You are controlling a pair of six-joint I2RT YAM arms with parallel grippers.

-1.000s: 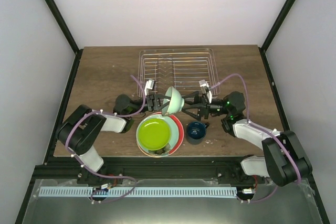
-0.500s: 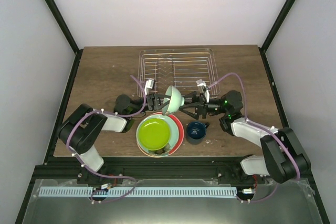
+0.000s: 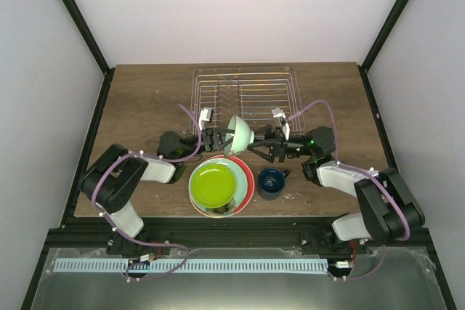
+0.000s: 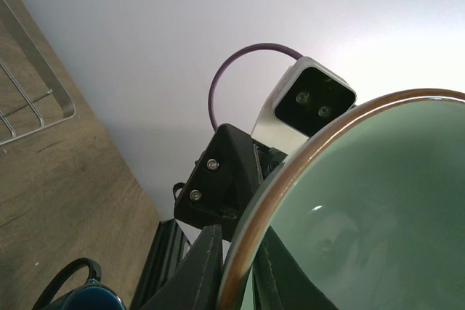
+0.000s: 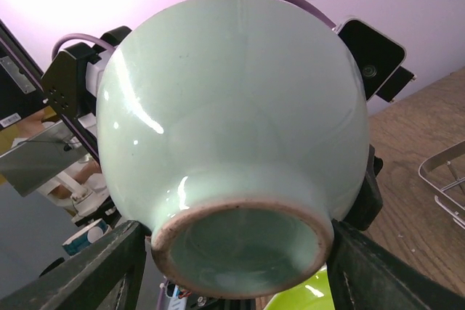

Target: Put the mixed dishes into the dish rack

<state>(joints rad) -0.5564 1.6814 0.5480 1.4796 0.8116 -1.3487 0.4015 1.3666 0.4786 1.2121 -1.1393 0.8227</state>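
Observation:
The pale mint-green bowl (image 3: 240, 134) hangs tilted on its side above the table, between my two grippers. My left gripper (image 3: 224, 139) is shut on its brown rim (image 4: 243, 270), one finger inside and one outside the bowl (image 4: 378, 208). My right gripper (image 3: 256, 144) faces the bowl's underside (image 5: 232, 121). Its jaws stand open, with the fingers (image 5: 102, 266) on either side of the foot ring, close against it. The dish rack (image 3: 245, 70) lies just behind. The lime-green plate (image 3: 212, 184) is stacked on the red plate (image 3: 248, 176), with the dark-blue mug (image 3: 271, 181) to their right.
The rack's wire corner shows in the left wrist view (image 4: 36, 85) and in the right wrist view (image 5: 447, 179). The mug (image 4: 73, 295) sits below the bowl. Black frame posts stand at the table's left and right edges.
My right gripper has stayed at the bowl's base and its jaws have narrowed around the foot. The left gripper and bowl have shifted slightly toward the rack.

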